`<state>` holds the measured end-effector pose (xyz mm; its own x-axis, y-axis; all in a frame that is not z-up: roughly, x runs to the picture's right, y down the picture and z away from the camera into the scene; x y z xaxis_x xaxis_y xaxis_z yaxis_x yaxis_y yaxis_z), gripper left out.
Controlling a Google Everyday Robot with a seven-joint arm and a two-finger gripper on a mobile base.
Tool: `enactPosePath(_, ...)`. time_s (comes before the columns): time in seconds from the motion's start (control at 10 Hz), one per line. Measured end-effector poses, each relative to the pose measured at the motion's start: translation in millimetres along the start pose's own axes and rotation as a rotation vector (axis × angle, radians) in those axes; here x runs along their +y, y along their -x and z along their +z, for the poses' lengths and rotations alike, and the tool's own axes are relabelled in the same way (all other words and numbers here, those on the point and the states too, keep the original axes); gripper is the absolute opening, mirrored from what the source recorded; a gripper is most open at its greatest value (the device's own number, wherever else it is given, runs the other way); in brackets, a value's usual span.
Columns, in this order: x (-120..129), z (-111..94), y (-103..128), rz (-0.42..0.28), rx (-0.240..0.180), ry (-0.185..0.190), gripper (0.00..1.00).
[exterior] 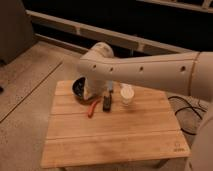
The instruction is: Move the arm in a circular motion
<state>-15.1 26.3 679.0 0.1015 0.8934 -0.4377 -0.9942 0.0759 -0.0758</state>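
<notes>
The large cream-beige arm (150, 70) reaches in from the right across the upper half of the view. It bends at a bulbous joint (100, 55), and its last segment points down at the back left of the wooden table (115, 140). The gripper (91, 95) is at the low end of that segment, just over the right side of a dark bowl (78, 89), mostly hidden by the arm.
On the table lie an orange-red tool (93, 108), a black oblong object (107, 104) and a white cup (127, 95). Dark cables (192, 112) lie on the floor to the right. A low ledge and dark wall (125, 30) run behind.
</notes>
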Motion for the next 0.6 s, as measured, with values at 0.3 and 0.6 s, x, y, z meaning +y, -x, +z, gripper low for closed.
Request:
enactPosePath(0.3, -44.4, -1.8, 13.7, 0.083, 0.031, -0.057, 0.65)
enactPosePath(0.6, -62.7, 5.9, 54.4, 0.090, 0.070, -0.104, 0.65)
